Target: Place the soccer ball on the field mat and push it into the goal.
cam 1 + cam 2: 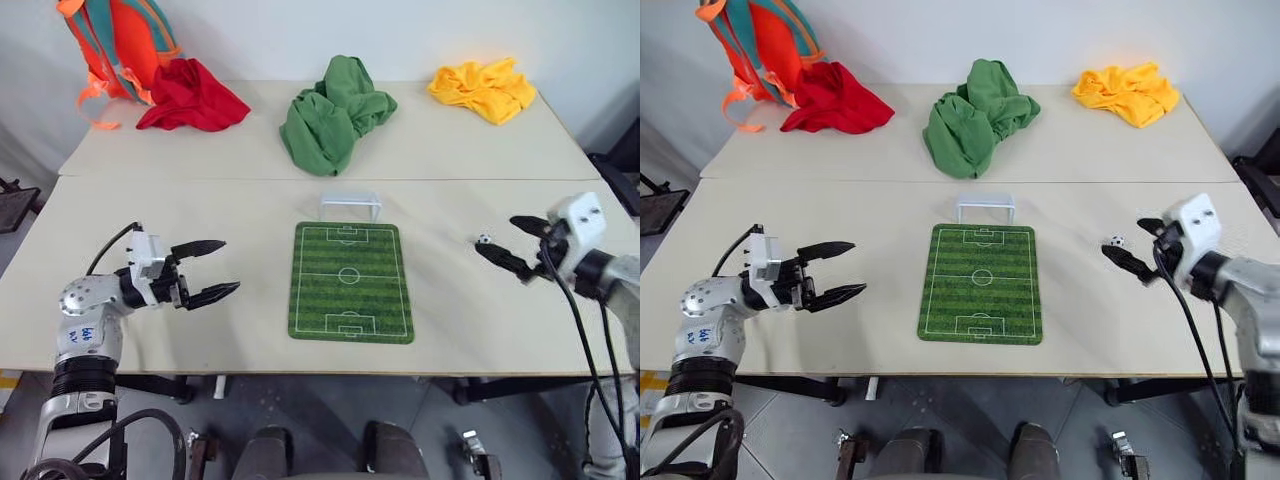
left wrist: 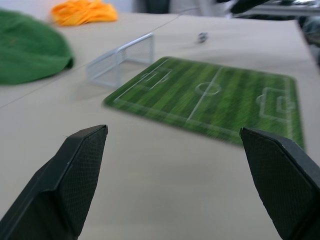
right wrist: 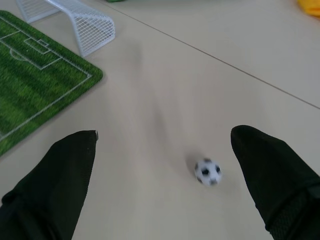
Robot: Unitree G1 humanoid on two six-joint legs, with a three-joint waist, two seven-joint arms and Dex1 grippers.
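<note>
We saw the soccer ball (image 1: pixel 484 239) lying on the bare bench (image 1: pixel 150 200), at three o'clock from the field mat (image 1: pixel 351 282) and off it. The right end effector (image 1: pixel 513 243) hung just beside the ball, fingers spread wide and gripping nothing. The left end effector (image 1: pixel 213 270), likewise released, hovered at nine o'clock from the mat. The goal (image 1: pixel 350 206) stood at the mat's twelve o'clock edge. An orange backpack (image 1: pixel 118 45) was cut off at the frame's top.
</note>
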